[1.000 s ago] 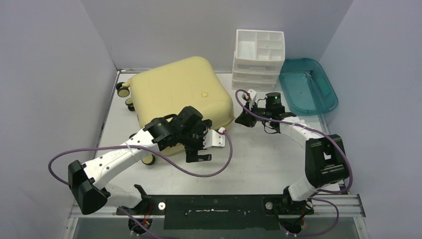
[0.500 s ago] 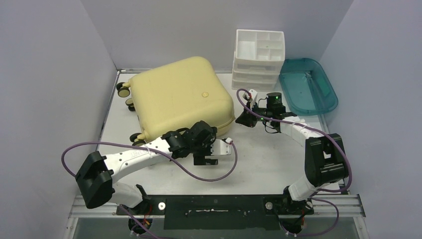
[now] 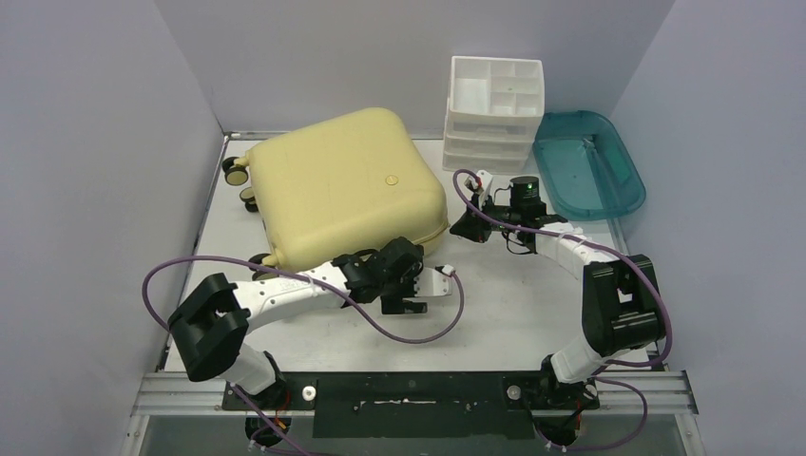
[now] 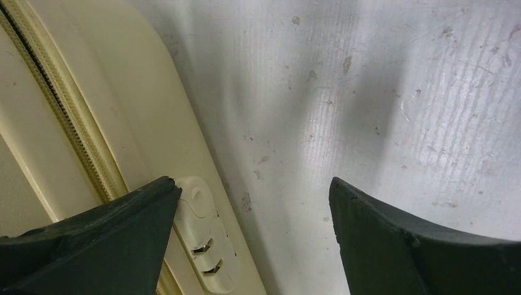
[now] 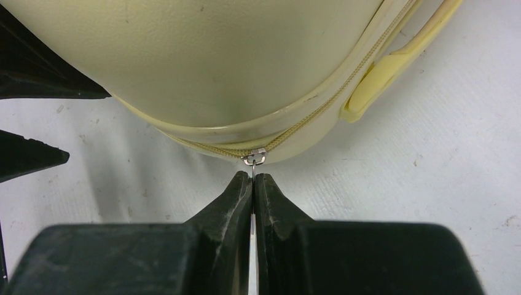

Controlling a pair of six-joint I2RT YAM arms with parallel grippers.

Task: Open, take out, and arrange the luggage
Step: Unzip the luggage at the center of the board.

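Luggage point(image 3: 342, 185) shut, right gripper point(image 5: 253, 184) seemingly pinching zipper point(image 5: 254, 158)

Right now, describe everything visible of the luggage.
The luggage is a pale-yellow hard-shell suitcase with rounded corners, lying flat and closed on the white table. Yellow-and-black wheels stick out at its far-left end. A zipper runs around the seam, with a yellow side handle beside it. The right pincer is shut on the zipper pull at the right corner. The left pincer stands open beside the near edge, by a pale latch.
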